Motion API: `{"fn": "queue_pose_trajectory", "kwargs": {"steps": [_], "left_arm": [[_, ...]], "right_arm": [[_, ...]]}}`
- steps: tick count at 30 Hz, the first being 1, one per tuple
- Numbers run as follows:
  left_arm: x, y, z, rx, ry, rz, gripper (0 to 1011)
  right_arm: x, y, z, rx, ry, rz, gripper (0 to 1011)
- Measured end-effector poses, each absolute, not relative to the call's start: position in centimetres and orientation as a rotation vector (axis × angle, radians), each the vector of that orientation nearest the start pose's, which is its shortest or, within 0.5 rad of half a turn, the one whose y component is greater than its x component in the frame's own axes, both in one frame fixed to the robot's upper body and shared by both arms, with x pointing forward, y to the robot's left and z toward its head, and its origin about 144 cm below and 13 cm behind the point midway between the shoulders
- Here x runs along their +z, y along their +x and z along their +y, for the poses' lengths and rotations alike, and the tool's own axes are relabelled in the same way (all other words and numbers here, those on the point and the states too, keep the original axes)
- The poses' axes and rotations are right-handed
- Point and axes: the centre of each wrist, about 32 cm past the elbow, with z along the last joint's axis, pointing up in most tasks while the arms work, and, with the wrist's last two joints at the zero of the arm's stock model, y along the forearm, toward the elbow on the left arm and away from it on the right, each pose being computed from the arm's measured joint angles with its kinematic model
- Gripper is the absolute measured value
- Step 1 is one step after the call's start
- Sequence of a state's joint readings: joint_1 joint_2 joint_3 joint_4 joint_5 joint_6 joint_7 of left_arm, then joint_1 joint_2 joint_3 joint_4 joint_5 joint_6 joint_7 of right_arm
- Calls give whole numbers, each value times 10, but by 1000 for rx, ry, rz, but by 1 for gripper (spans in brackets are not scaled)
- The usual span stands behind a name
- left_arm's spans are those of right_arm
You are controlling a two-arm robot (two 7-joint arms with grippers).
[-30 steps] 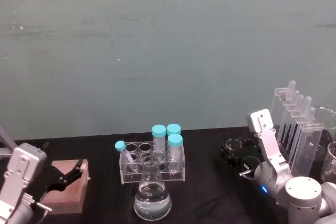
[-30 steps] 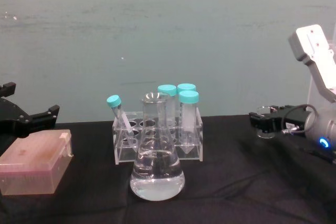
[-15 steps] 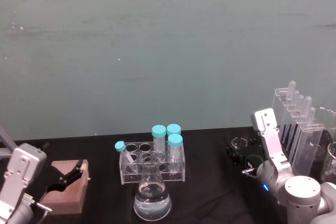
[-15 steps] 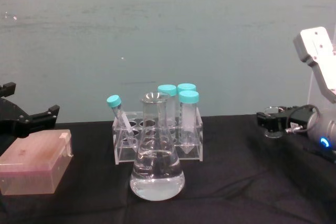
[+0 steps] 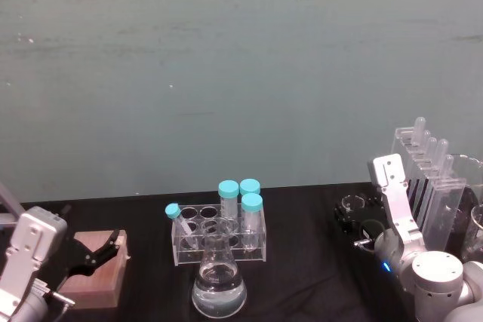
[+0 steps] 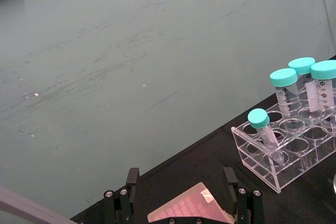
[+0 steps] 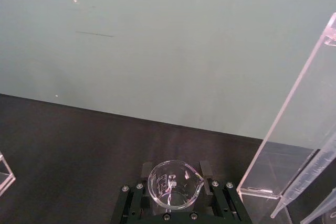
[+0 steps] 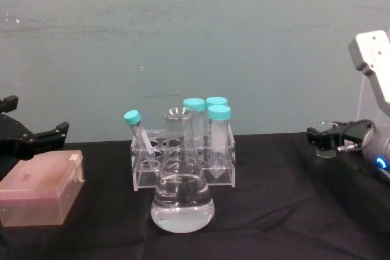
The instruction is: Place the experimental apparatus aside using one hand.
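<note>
Now the right gripper (image 8: 323,139) squeezes the little glass cup (image 7: 173,184) just beside the tall clear stand (image 5: 432,186). The slippery cup could slip out or bump the stand. The left gripper (image 6: 181,178) sits open, far off.

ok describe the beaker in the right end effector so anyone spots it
Go to the right end of the black table, beside the tall acrylic pipette stand. There the right end effector grips a small glass beaker: spouted, apparently empty, far smaller than the liquid-filled conical flask.
</note>
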State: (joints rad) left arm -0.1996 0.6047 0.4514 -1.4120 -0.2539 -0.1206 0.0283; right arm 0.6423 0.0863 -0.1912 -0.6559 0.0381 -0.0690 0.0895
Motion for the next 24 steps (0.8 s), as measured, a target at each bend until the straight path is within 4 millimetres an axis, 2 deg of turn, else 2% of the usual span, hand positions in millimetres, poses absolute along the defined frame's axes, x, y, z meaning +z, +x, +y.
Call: {"fn": "queue_pose_trajectory", "kwargs": {"steps": [24], "left_arm": [[1140, 489, 310, 1248, 304, -285, 1000]], "right_arm": [[1114, 619, -241, -1410, -297, 75, 539]]}}
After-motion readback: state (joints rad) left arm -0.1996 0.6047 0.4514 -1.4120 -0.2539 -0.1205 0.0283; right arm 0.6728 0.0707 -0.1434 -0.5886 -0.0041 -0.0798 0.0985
